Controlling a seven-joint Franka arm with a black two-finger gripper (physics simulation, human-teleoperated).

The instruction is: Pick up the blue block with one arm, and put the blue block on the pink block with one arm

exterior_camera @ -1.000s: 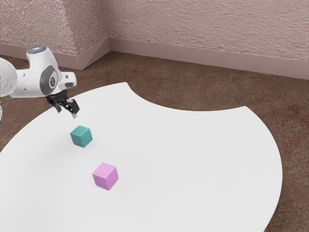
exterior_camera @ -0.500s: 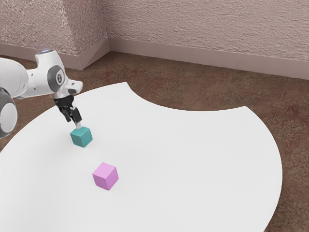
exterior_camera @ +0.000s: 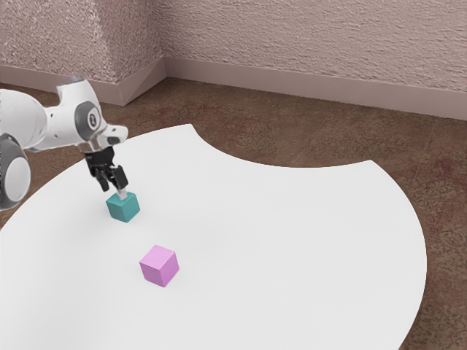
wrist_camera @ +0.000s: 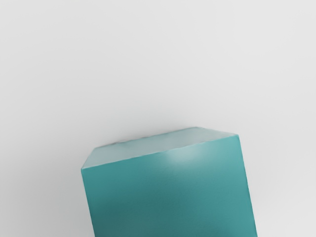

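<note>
Down since a second ago, our black two-finger pincer [exterior_camera: 117, 191], fingers spread, hangs just over the teal-blue cube [exterior_camera: 122, 208]. We see the pink cube [exterior_camera: 159, 265] apart from it, and the white desk [exterior_camera: 306, 233] stretching bare toward the exterior view's right.

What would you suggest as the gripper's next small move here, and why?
Probably ease straight down a little. The gripper is open with its tips just at the top of the blue block, which sits on the table apart from the pink block; its sides are not yet straddled.
</note>
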